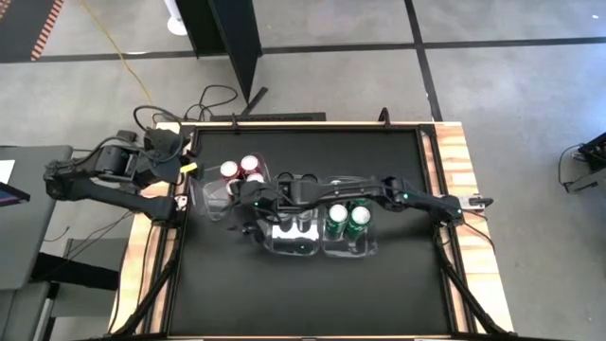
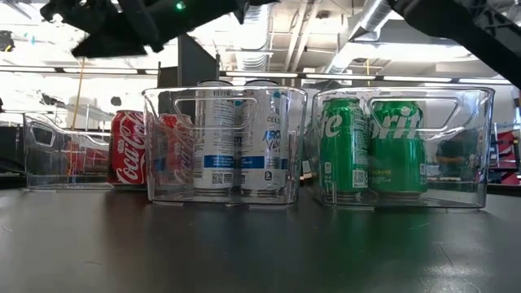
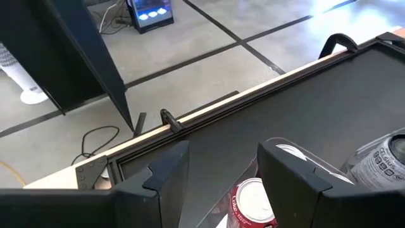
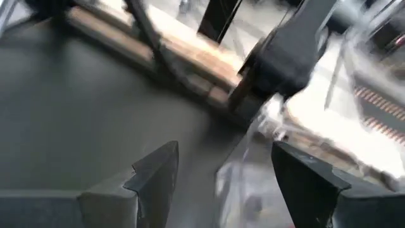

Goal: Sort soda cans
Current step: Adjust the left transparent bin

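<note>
The right gripper [image 1: 248, 201] hangs over the table [image 1: 312, 284] beside the left bin [image 1: 210, 201], its arm reaching across above the middle bin [image 1: 293, 242] and the right bin [image 1: 348, 246]. Its fingers [image 4: 155, 174] stand apart with nothing between them; only table surface and clear plastic show past them. The left gripper [image 3: 218, 183] sits at the table's left edge above the left bin, its fingers [image 3: 168, 168] also parted and holding nothing, a red can top [image 3: 253, 202] showing below the gap. The red cans [image 1: 241, 170] stand in the left bin. The silver cans [image 2: 240, 134] stand side by side in the middle bin. The green cans [image 1: 347, 218] stand together in the right bin.
</note>
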Motion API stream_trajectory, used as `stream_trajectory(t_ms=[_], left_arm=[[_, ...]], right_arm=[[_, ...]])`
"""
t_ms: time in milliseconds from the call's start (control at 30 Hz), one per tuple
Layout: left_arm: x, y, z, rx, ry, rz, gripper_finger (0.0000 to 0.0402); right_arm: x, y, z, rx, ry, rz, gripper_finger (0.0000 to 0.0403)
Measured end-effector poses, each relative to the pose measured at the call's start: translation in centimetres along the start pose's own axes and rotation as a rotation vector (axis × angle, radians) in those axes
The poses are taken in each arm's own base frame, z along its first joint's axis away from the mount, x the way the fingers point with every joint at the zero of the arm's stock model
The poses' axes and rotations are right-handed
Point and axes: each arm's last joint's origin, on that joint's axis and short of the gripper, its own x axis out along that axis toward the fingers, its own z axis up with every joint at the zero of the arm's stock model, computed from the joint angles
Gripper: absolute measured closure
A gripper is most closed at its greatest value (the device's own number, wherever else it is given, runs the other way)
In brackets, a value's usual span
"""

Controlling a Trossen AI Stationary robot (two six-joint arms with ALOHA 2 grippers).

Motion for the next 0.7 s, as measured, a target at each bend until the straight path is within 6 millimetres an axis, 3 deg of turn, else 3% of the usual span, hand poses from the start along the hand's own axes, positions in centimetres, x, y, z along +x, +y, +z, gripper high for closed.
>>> stream_trajectory(t_ms=[300,433,567,700], left_arm=[[0.2,-0.1,-0.3,0.013,0.006,0.007,0.0218],[0.9,-0.5,-1.3,0.066,0.024,0.018,0.0219],[1.5,-1.0,-2.1,0.081,0.027,0.019,0.0240],[1.8,-1.1,-2.5,0.089,0.031,0.022,0.0304]], right_arm=[[0.8,-0.6,-1.5,0.066,0.000,0.051,0.0133],[0.5,-0.7,-1.0,0.057,-0.025,0.042,0.0141],[-0.2,-0.2,0.6,-0.014,-0.076,0.033,0.0187],[-1.0,0.6,2.2,-0.048,-0.116,0.037,0.0271]])
